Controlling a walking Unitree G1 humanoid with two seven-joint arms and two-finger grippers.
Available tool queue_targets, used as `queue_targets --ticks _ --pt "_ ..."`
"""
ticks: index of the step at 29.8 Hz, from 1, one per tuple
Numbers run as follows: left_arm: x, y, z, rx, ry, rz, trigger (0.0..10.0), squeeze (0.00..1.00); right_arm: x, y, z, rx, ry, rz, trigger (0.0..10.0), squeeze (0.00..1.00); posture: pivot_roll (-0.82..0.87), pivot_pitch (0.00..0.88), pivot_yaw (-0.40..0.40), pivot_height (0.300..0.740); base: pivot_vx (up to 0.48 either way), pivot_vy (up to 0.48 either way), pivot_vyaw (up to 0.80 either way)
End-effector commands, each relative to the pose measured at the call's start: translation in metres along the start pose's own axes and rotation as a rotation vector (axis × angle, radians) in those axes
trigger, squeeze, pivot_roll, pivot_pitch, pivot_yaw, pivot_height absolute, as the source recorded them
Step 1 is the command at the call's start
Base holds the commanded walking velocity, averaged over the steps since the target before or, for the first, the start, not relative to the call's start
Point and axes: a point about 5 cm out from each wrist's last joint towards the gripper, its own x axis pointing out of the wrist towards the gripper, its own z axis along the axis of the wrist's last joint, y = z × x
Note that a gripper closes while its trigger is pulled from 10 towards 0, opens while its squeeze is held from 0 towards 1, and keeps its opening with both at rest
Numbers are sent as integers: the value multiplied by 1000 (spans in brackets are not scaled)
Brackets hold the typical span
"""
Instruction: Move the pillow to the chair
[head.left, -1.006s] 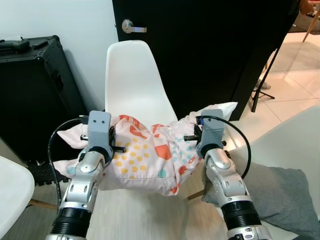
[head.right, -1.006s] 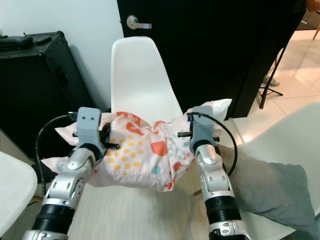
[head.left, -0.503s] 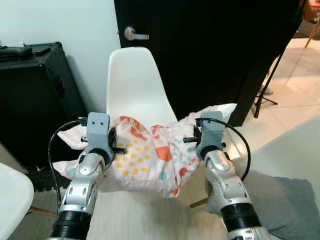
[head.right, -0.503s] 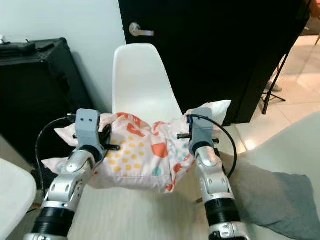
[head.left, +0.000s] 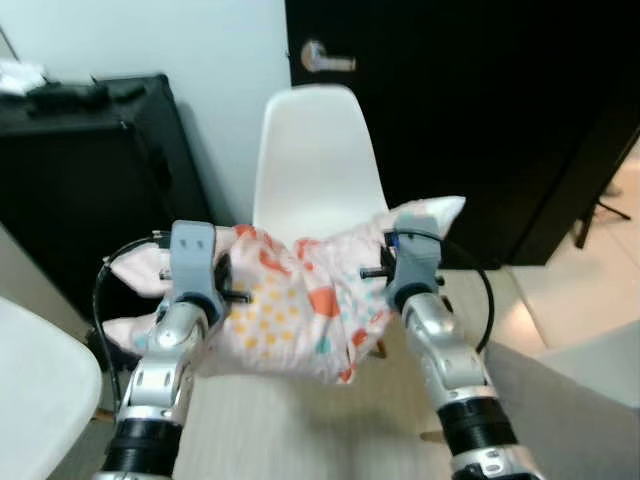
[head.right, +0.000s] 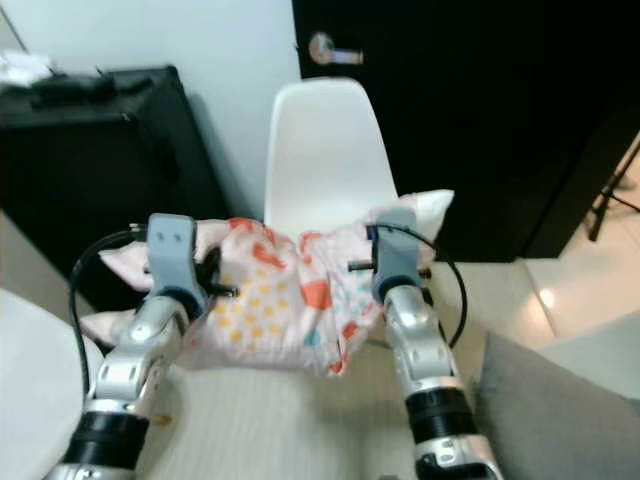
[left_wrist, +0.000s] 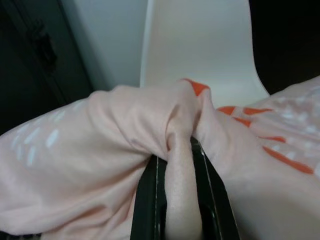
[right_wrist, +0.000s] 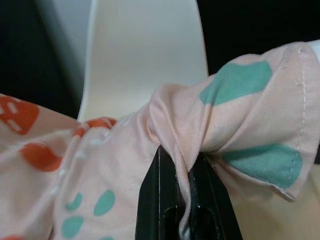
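Hanging between the two arms, the pillow (head.left: 300, 305), pale pink with orange, yellow and teal spots, sits in the air just in front of the white chair (head.left: 315, 160), its far edge over the front of the seat. The left hand (left_wrist: 172, 165) is clamped on a bunched fold at the pillow's left end, fabric squeezed between its black fingers (left_wrist: 145, 200). The right hand (right_wrist: 182, 175) is closed on a pinch of cloth at the right end. Behind the chair stand a black door (head.left: 480, 110) and a black case (head.left: 90, 170).
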Motion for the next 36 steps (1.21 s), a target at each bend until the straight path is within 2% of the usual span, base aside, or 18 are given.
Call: queue_targets --ticks 1,29,36 --pt "-1 2 5 23 -25 -1 10000 0 1 16 11 12 -60 57 10000 0 35 26 40 710 311 0 0" --pt "-1 4 6 25 -22 -4 10000 20 2 17 10 14 -53 56 10000 0 35 32 44 710 312 0 0" --pt "0 4 6 26 -22 -8 10000 20 2 17 8 18 -37 59 10000 0 36 34 44 710 312 0 -800"
